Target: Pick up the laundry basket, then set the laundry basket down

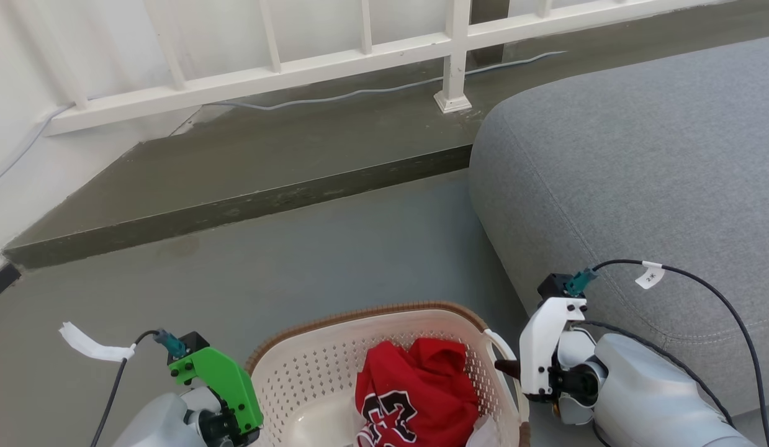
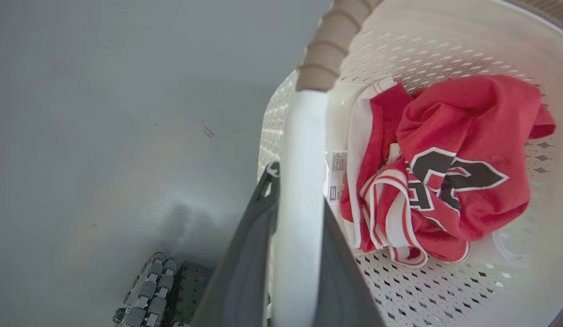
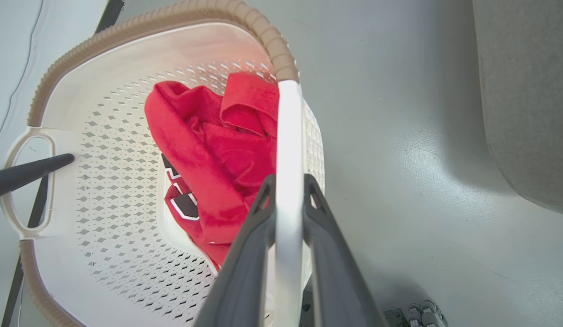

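The left pincer and the right pincer each grip a white side handle of the laundry basket, which holds a red jersey.

Right end effector clamping laundry basket handle, red jersey inside

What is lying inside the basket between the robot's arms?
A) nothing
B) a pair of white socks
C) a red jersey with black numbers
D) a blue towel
C: a crumpled red jersey with black, white-edged numbers lies in the laundry basket.
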`<state>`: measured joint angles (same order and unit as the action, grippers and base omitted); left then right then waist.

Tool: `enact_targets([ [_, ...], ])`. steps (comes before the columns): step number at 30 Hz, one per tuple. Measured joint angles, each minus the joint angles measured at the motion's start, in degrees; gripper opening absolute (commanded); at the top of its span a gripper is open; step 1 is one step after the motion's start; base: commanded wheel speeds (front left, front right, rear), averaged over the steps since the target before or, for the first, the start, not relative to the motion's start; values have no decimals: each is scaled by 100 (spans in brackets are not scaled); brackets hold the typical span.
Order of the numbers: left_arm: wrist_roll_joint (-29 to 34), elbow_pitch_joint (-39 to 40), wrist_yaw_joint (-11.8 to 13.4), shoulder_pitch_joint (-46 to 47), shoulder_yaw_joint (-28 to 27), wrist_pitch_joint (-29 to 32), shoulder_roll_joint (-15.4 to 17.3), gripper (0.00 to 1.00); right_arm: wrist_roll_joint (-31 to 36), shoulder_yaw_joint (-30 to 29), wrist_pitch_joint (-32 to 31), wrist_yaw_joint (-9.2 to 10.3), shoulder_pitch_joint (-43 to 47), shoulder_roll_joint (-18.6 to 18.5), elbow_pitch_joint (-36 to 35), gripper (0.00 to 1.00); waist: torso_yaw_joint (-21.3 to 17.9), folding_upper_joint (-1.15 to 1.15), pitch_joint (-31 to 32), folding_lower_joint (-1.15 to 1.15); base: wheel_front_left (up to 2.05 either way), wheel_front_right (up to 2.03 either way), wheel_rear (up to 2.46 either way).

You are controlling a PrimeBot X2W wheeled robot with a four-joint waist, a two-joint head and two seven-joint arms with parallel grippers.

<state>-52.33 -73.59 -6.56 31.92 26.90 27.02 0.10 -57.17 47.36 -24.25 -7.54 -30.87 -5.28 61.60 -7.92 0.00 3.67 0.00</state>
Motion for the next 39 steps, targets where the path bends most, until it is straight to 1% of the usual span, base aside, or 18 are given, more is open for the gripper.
enact_targets([
  [39, -138, -7, -3, -49, 59, 68, 1, 0, -289, 146, 1, 0, 0, -41, 7, 0, -16, 0, -8, 0, 0, 0, 0],
])
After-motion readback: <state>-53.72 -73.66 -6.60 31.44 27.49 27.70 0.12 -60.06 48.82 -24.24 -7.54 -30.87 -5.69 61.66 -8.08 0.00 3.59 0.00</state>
